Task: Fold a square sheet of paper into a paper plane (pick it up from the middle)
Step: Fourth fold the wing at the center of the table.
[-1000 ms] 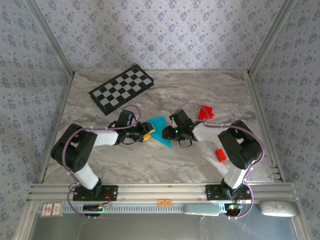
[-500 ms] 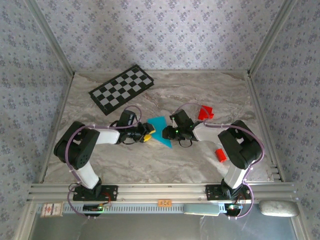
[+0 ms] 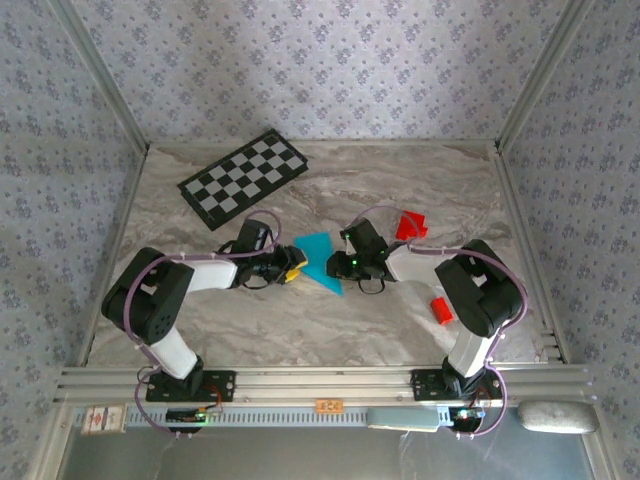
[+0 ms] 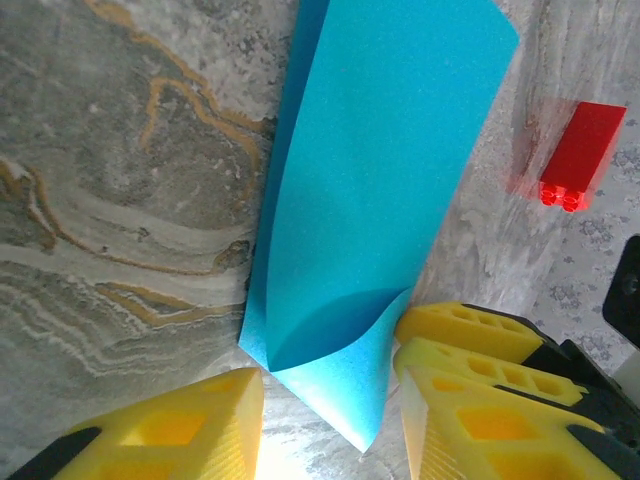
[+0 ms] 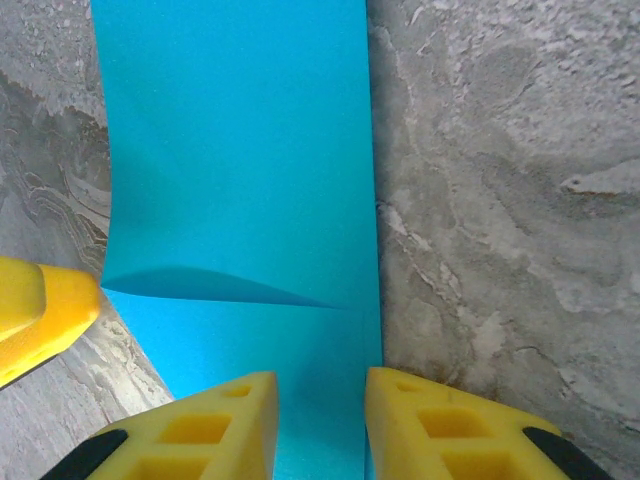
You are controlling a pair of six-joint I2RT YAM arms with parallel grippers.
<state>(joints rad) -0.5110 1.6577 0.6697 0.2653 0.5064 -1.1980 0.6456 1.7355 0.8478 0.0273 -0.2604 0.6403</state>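
Room: patterned wallpaper on three sides, metal frame posts, and a marbled table (image 3: 400, 170) taking up the middle.
Board (image 3: 243, 178): checkered, upper left of the table, well apart from everything else.
Paper (image 3: 318, 258): cyan, dead centre of the top view, lying on the table between the two grippers. It looks partly folded already, tapering to a tip toward the lower right. In the left wrist view one flap curls up off the marble near the bottom of the frame.
Left gripper (image 3: 295, 265): at the paper's left side, jaws partway apart and straddling a pointed corner. As far as I can see it isn't pinching it.
Right gripper (image 3: 340, 266): at the paper's right side, with a narrow gap between the jaws. The long straight edge runs through that gap, not clamped.
Blocks: red, one (image 3: 410, 224) upper right of the paper, one (image 3: 440, 311) lower right. Both are clear of it.
Handling (my guess): featherweight and floppy. It probably skates on that smooth marble, and any stray squeeze leaves a crease for good.
Where to grab: I'd take the lifted flap or a free edge with a light pinch. The flat parts give the fingers nothing to get under.
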